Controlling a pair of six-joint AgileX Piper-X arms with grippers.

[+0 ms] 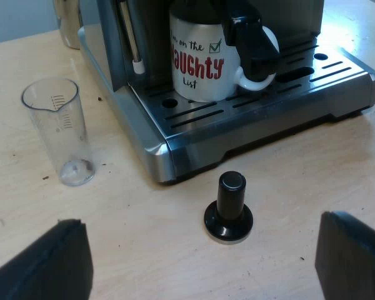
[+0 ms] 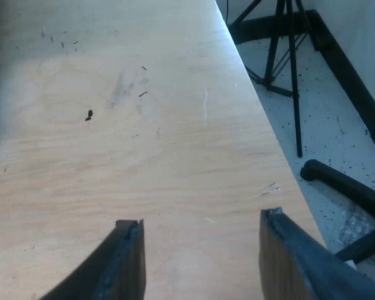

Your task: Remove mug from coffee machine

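On the espresso machine's (image 1: 103, 56) drip tray (image 1: 250, 131): mug (image 1: 203, 59) upright, dead ahead of my left gripper (image 1: 199, 262).
Left wrist view: fingers (image 1: 44, 262) spread wide, holding nothing, hovering over the table (image 1: 137, 219) in front of the machine. Mug's handle sticks out sideways along the tray, with some black part (image 1: 253, 44) hanging right at it. Tamper (image 1: 229, 206) stands between gripper and machine, so I reckon the reach has to clear it. Right wrist view: right gripper (image 2: 201, 231) spread and empty too, over bare wood near the table's edge. Left arm looks nearer, I'd say.
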